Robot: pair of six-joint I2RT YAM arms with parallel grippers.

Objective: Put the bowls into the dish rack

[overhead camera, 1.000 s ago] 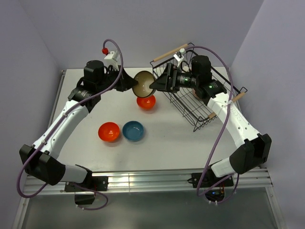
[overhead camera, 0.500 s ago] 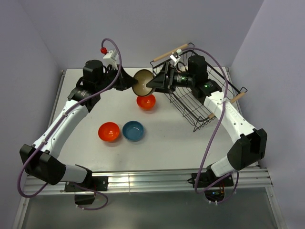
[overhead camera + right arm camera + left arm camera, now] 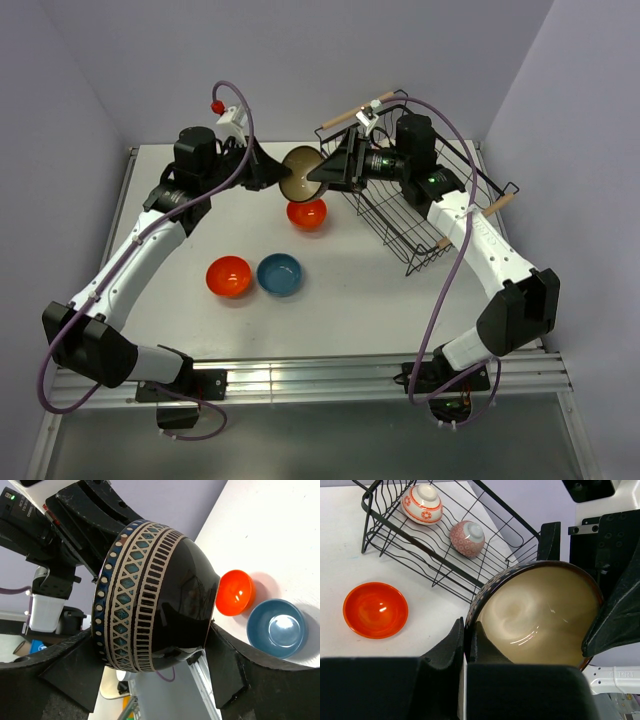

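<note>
The dark brown bowl (image 3: 298,172) with a beige inside (image 3: 540,615) hangs in the air on its side, between both grippers, left of the dish rack (image 3: 440,205). My left gripper (image 3: 467,625) is shut on its rim. My right gripper (image 3: 152,630) spans the patterned outside of the dark brown bowl (image 3: 160,595), one finger at the rim and one at the foot, closing on both. An orange-and-white bowl (image 3: 421,503) and a pink-and-white bowl (image 3: 467,537) lie upside down in the rack (image 3: 420,545). Two orange bowls (image 3: 307,213) (image 3: 229,276) and a blue bowl (image 3: 280,274) sit on the table.
The rack stands tilted at the back right, with wooden handles (image 3: 355,111) (image 3: 497,203). The orange bowl (image 3: 375,610) lies directly below the held bowl. Purple walls close in at the back and on both sides.
My right gripper has moved slightly left around the dark brown bowl. The left arm and the bowl have hardly moved.
</note>
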